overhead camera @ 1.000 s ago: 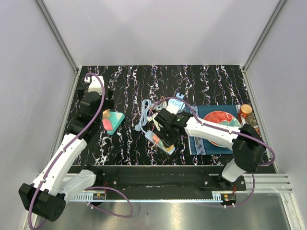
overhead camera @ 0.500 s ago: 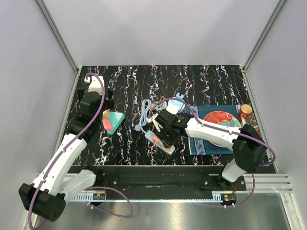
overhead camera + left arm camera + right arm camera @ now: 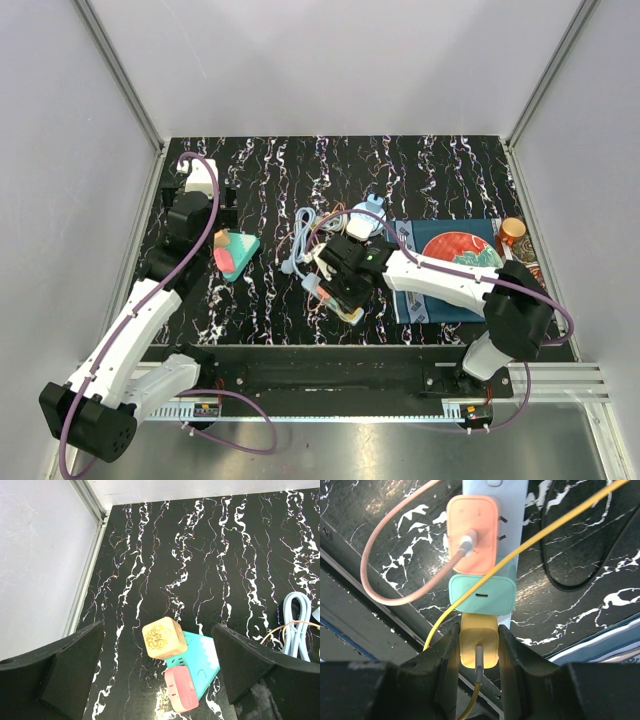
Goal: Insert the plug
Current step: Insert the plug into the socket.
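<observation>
- Jaws of right gripper (image 3: 477,632) narrow, clamped on both sides of yellow plug (image 3: 478,650), lower centre of the wrist view; yellow cable leaves the plug's near face
- yellow plug sits at the near end of pale-blue power strip (image 3: 512,500), just below teal plug (image 3: 481,595), edges touching; fully seated or not, cannot tell
- orange plug (image 3: 472,532) above the teal one, upper centre; its pink cable loops out to the left
- left gripper (image 3: 159,650): fingers spread wide, holding nothing; hangs over teal wedge (image 3: 202,655), cream cube (image 3: 164,637) and pink block (image 3: 179,695), lower centre of its view; none touched
- top view: right gripper at frame centre, left gripper at the left edge, well apart
</observation>
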You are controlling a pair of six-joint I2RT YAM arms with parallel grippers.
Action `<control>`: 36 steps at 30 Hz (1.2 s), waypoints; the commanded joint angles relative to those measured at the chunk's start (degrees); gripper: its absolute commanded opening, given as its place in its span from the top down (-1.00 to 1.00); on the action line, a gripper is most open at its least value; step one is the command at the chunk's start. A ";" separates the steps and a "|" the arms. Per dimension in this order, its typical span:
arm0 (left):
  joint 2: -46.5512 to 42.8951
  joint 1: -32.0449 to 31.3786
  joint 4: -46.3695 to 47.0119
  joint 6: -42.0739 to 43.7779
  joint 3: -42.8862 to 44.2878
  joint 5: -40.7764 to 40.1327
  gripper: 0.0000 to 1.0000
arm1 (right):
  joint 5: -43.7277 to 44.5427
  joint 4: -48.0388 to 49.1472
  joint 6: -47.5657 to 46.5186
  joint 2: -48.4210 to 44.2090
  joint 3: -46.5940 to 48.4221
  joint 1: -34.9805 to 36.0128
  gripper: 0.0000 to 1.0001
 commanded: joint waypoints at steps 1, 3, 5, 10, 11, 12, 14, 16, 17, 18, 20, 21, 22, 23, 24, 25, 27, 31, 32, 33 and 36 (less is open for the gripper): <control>-1.11 0.26 2.91 1.14 0.13 -0.82 -0.93 | -2.07 -1.31 2.86 2.49 -0.66 5.01 1.00; -1.37 0.26 3.00 1.23 -0.04 -1.08 -0.93 | -0.84 -1.31 3.65 3.19 -0.40 5.27 1.00; -1.55 0.17 3.26 1.23 -0.04 -1.08 -0.93 | 0.21 -1.31 4.10 3.55 -0.31 5.36 1.00; -1.73 0.26 3.35 1.32 -0.13 -1.00 -0.93 | 5.48 -2.62 4.72 3.90 0.22 5.36 1.00; -1.73 0.26 3.27 1.32 -0.13 -1.00 -0.93 | 6.54 -2.97 4.45 4.07 0.31 5.45 1.00; -1.81 0.26 3.35 1.23 -0.13 -0.91 -0.93 | 7.68 -3.24 3.75 4.16 0.57 5.45 1.00; -1.90 0.26 3.35 1.23 -0.22 -0.82 -0.93 | 7.17 -3.16 3.22 4.25 0.49 5.36 1.00; -1.99 0.26 3.35 1.32 -0.13 -0.91 -0.93 | 4.89 -3.15 2.26 4.69 0.66 5.45 1.00; -1.99 0.26 3.27 1.32 -0.13 -0.91 -0.93 | 4.36 -3.15 1.99 4.87 0.66 5.45 1.00; -1.99 0.26 3.44 1.41 -0.22 -1.00 -0.93 | 3.65 -3.15 1.64 5.04 0.84 5.45 1.00; -2.08 0.26 3.44 1.41 -0.13 -1.00 -0.93 | 3.03 -3.15 1.37 5.48 0.84 5.45 1.00; -2.17 0.26 3.44 1.41 -0.22 -1.00 -0.93 | 2.94 -3.42 1.29 5.92 1.01 5.45 1.00; -2.17 0.26 3.44 1.41 -0.22 -1.00 -0.93 | 2.86 -3.42 1.29 6.18 1.10 5.45 1.00; -2.17 0.26 3.44 1.41 -0.13 -1.00 -0.93 | 2.77 -3.50 1.29 6.45 1.19 5.45 1.00; -2.25 0.26 3.44 1.41 -0.22 -1.00 -0.93 | 2.85 -3.59 1.29 6.62 1.36 5.36 1.00; -2.25 0.26 3.44 1.58 -0.22 -1.00 -0.93 | 2.86 -3.68 1.29 6.54 1.28 5.45 1.00; -2.34 0.26 3.44 1.67 -0.31 -1.00 -0.93 | 3.20 -3.68 1.29 5.32 1.01 5.45 1.00; -2.26 0.26 3.35 1.49 -0.22 -0.73 -0.93 | 3.65 -3.68 1.90 3.03 1.71 5.45 0.83; -2.34 0.17 3.44 1.41 -0.22 -0.73 -0.93 | 3.39 -3.68 2.08 2.76 2.15 5.45 0.64; -2.26 0.26 3.44 1.49 -0.31 -0.73 -0.93 | 3.38 -3.59 2.25 2.50 3.20 5.45 0.53; -2.08 0.26 3.44 1.58 -0.22 -0.82 -0.93 | 3.82 -3.16 2.78 2.67 4.70 5.45 0.22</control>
